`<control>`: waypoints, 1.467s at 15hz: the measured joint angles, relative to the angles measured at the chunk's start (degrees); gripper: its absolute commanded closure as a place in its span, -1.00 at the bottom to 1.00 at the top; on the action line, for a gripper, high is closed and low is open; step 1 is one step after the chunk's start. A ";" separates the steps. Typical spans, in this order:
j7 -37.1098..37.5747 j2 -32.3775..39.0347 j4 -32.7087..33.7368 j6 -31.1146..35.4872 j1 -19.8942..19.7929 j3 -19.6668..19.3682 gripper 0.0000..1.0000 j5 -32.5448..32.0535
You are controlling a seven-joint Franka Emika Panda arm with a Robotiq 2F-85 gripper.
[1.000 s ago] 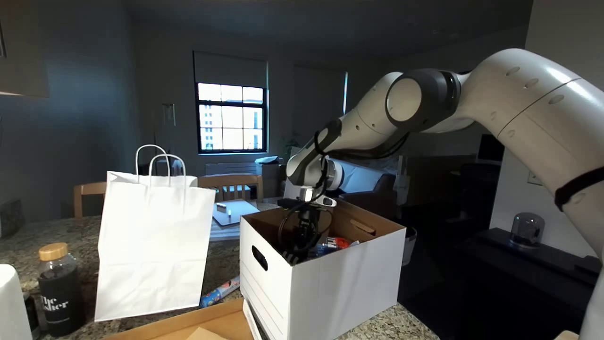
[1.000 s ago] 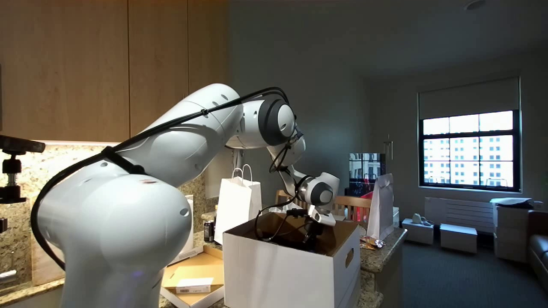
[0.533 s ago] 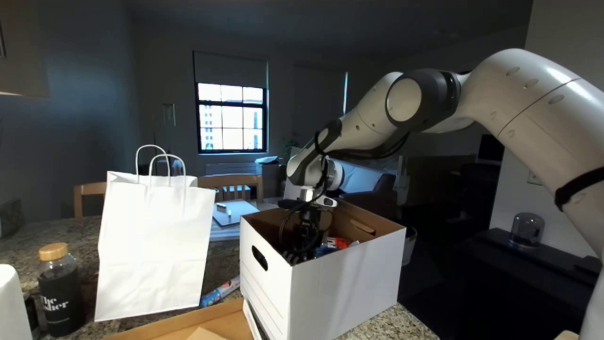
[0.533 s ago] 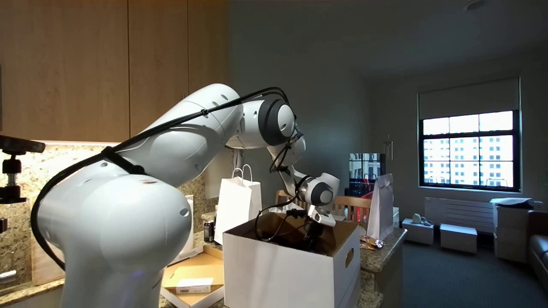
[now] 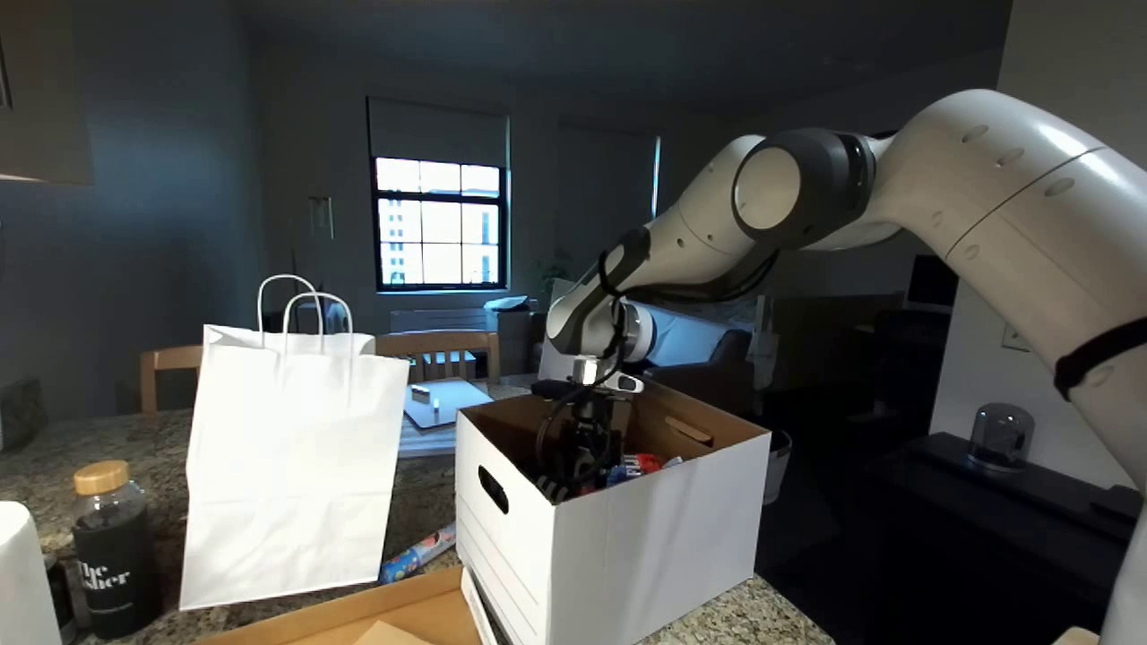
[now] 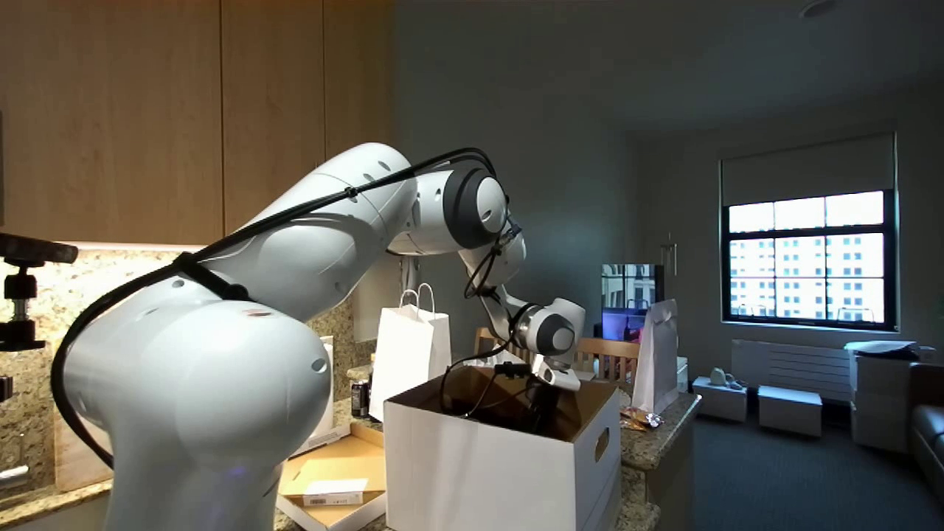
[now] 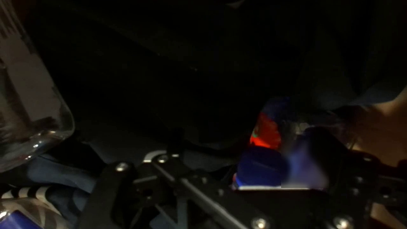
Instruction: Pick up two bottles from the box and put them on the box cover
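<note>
Black bottle [image 5: 116, 564] is showing "The" over "sher", latter's start unclear. Red wrapper [image 5: 647, 463] in the box [image 5: 663, 533] is carrying white letters, unreadable. White label [image 6: 335, 490] is bearing a barcode, print too small.

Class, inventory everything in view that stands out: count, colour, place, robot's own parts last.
Box: one, white, brown inside, on counter
Box cover: one, tan inside, beside box
Transparent container: one, colourless, inside box, perhaps a bottle
Bright items: count unclear, red and blue, inside box
Handled bag: one, white, on counter
Second bag: one, pale, beyond box
Lidded bottle: one, black, beside handled bag
Tube: one, mostly blue, beside box
Chairs: at least two, brown, behind counter
Bright window: one, black-framed, background
Robot arm: one, white-and-black, over box
Gripper: one, black, inside box
</note>
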 measured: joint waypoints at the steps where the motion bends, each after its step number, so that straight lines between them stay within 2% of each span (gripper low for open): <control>1: 0.00 0.00 -0.07 0.01 0.00 0.00 -0.33 0.03; 9: 0.00 -0.45 -0.07 0.53 0.00 -0.05 0.73 0.03; 10: 0.00 -0.45 -0.07 0.56 0.00 -0.07 0.78 0.03; 11: 0.00 -0.44 -0.07 0.57 0.00 -0.07 0.73 0.03; 13: 0.00 -0.45 -0.07 0.57 0.03 -0.06 0.89 0.03; 15: 0.00 -0.45 -0.03 0.96 0.09 -0.04 0.91 -0.01; 16: 0.00 -0.48 0.00 1.20 0.10 -0.03 0.84 -0.01; 18: 0.00 -0.51 -0.03 1.21 0.10 -0.02 0.84 -0.01; 19: 0.00 -0.51 -0.11 1.21 0.10 0.01 0.31 -0.01; 20: 0.00 -0.51 -0.19 1.21 0.10 0.02 0.28 -0.01; 22: 0.00 -0.52 -0.22 1.23 0.09 -0.02 0.07 -0.01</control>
